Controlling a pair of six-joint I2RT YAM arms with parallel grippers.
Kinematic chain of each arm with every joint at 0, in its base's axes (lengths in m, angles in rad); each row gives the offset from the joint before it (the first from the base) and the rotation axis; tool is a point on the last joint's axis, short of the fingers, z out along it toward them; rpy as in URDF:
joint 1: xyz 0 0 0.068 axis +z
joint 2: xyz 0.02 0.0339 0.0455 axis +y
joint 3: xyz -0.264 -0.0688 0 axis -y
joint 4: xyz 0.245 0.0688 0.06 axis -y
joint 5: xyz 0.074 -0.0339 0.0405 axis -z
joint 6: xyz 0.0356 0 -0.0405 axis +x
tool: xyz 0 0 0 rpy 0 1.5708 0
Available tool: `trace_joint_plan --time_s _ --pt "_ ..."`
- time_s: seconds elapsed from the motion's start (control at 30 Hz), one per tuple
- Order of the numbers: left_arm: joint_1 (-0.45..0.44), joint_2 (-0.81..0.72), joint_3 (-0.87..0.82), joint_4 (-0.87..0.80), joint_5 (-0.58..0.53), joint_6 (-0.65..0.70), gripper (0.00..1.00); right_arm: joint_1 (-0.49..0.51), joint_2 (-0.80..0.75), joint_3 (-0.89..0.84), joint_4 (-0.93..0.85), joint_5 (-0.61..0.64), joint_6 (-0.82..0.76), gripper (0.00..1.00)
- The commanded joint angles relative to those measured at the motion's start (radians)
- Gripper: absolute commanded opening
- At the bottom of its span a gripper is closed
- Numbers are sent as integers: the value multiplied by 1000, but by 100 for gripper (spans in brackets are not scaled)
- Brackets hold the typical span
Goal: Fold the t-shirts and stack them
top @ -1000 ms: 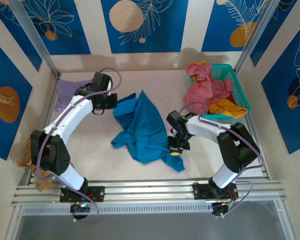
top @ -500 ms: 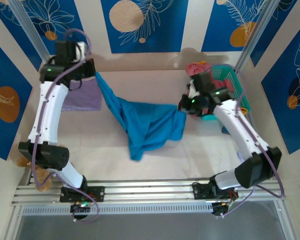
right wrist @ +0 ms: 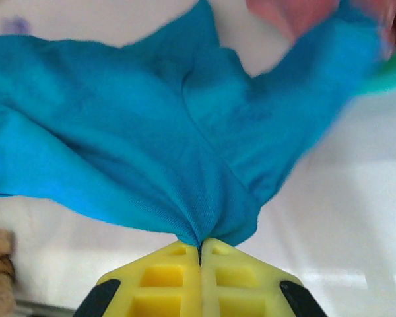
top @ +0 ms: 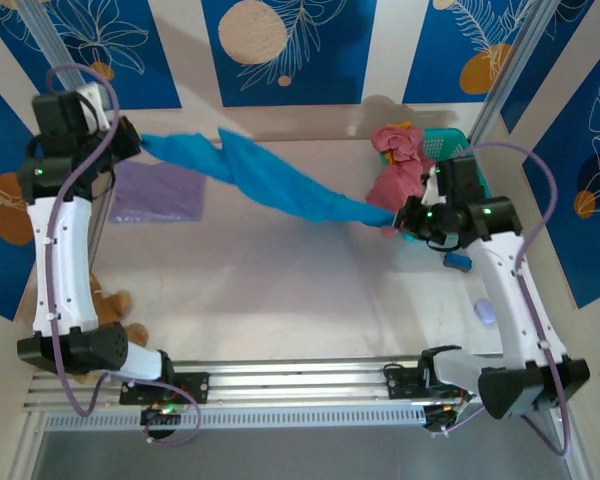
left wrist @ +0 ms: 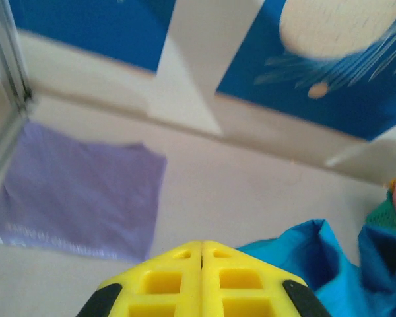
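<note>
Left gripper [top: 132, 140]: mine, clenched on one end of the teal t-shirt [top: 280, 185], over the table's [top: 300, 290] far left corner.
Right gripper [top: 398, 215]: mine, clamped on the shirt's other end, just beside the basket [top: 462, 142] by the right edge.
Teal t-shirt: stretched as a twisted band between my two grippers, across the far half.
Lavender t-shirt [top: 158, 192]: flat in the far left corner, along the left edge.
Pink t-shirts [top: 400, 165]: heaped over the basket's left rim, far right corner.
Open room: the table's middle and near half lie bare; a teddy bear [top: 108, 305] sits at the near left edge.

Blue patterned walls [top: 325, 60], pale tabletop [top: 280, 290]
</note>
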Motion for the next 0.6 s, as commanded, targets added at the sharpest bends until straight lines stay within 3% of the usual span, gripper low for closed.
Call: trace_joint_plan --time_s 0.0,0.1,0.27,0.57 --pt "8 -46 -265 58 62 -15 0 34 39 -102 -50 -76 -13 4" --pt "8 -115 -531 138 72 -34 0 86 59 -184 -26 -83 -2 32" --pt "8 -135 -773 231 130 -71 0 220 111 -153 53 -95 24 52" --pt "8 -151 -840 233 121 -64 0 423 501 -66 271 -174 131 51"
